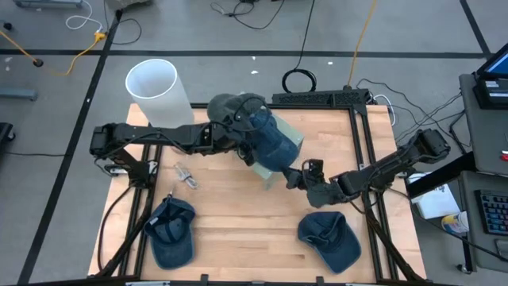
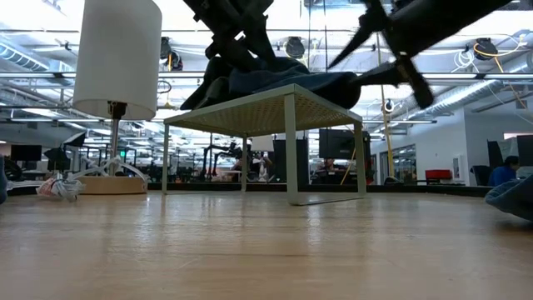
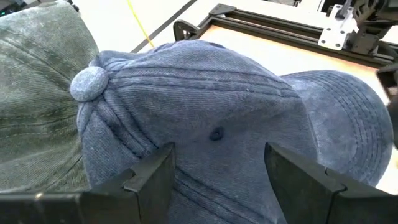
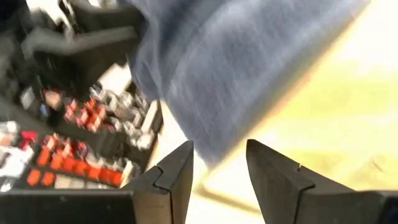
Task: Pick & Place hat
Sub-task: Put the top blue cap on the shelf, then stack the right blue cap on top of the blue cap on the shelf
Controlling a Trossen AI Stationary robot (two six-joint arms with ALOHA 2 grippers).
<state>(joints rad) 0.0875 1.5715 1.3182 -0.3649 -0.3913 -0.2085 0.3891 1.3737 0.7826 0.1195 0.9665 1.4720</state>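
My left fingers point(image 3: 152, 177) are spread wide, one on each side of the blue hat point(image 3: 211, 124) right under them, not squeezing it. That hat sits on the little stand point(image 1: 292, 137), on top of a green hat point(image 1: 225, 104). My right gripper point(image 1: 297, 178) is just past the hat's brim, a bit open and empty. So two hats look placed. Two more hats point(image 1: 171, 230) lie on the table point(image 1: 238, 206) nearer the front, well away from both grippers. I think those are left to do.
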